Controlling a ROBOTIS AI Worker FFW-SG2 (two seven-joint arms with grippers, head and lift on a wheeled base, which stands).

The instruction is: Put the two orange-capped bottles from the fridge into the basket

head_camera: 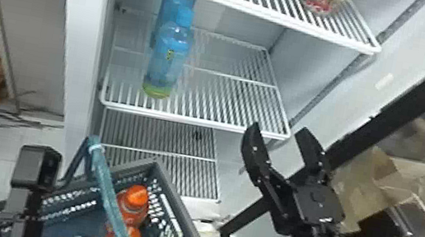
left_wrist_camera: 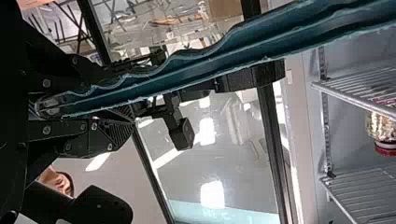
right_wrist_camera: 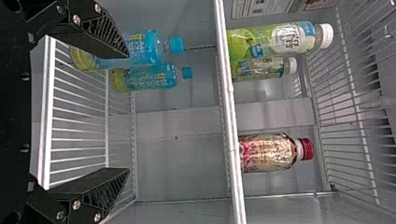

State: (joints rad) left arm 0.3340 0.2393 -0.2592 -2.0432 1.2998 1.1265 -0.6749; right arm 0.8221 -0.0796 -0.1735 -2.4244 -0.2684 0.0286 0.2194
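1. Nearest: basket's teal handle (head_camera: 104, 182), slanting over the dark basket (head_camera: 201, 226) at the fridge's foot.
2. Left gripper (head_camera: 26, 221): fingers closed about the handle, one to each side of it.
3. In the basket, partly behind the handle: an orange-capped bottle (head_camera: 135, 202). More orange just below it; a second bottle or the same one, cannot tell.
4. Right gripper (head_camera: 279, 131): before the fridge's right side, fingers spread wide, nothing between them.
5. Middle shelf (head_camera: 228, 98): two blue bottles (head_camera: 170, 54), upright, one behind the other. Shelf above: a red-capped bottle (right_wrist_camera: 268, 153).
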